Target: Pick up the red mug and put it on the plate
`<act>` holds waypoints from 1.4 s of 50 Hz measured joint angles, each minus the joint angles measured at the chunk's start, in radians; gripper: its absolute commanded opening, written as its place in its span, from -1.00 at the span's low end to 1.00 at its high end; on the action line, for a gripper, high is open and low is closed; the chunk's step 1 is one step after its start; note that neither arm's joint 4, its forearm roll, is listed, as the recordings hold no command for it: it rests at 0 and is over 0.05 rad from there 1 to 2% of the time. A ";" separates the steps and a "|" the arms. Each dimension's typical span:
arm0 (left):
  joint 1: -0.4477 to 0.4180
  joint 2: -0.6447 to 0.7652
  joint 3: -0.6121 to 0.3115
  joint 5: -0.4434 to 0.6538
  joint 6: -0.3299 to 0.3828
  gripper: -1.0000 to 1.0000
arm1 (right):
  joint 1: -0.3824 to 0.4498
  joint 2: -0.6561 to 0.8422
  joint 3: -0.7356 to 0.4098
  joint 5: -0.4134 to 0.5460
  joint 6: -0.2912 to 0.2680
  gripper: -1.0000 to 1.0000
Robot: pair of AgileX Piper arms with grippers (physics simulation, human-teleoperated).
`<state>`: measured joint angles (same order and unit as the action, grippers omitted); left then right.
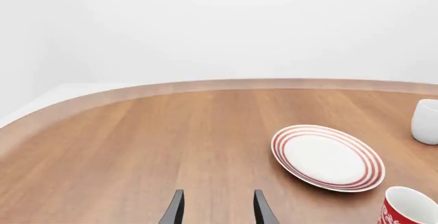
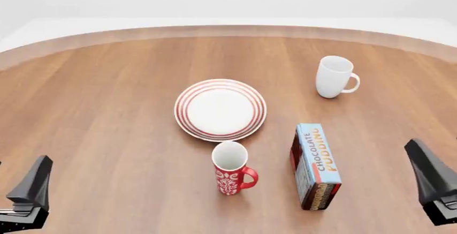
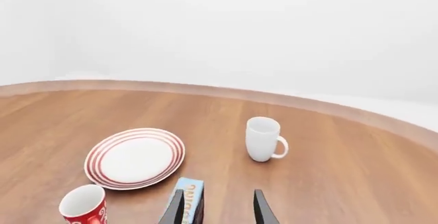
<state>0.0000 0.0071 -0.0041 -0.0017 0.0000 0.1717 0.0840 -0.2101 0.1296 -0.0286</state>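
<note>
The red mug [image 2: 232, 168] stands upright at the plate's [image 2: 220, 109] six o'clock, just beside its rim, untouched: the reach has yet to begin. The left gripper [image 1: 217, 208] hangs parted and empty. The right gripper [image 3: 217, 207], likewise parted and empty, must pass the chocolate pudding box [image 2: 315, 165].

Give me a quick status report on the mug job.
Left gripper and right gripper open, empty, both back. Red mug upright on table, just short of plate. Plate bare. Pudding box beside mug.
</note>
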 measured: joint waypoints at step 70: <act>0.000 0.000 0.000 0.000 0.000 1.00 | 0.408 0.721 -0.586 0.299 -0.066 1.00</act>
<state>0.0000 0.0073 -0.0043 -0.0017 0.0000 0.5795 0.8052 -0.7960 0.4282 -0.0948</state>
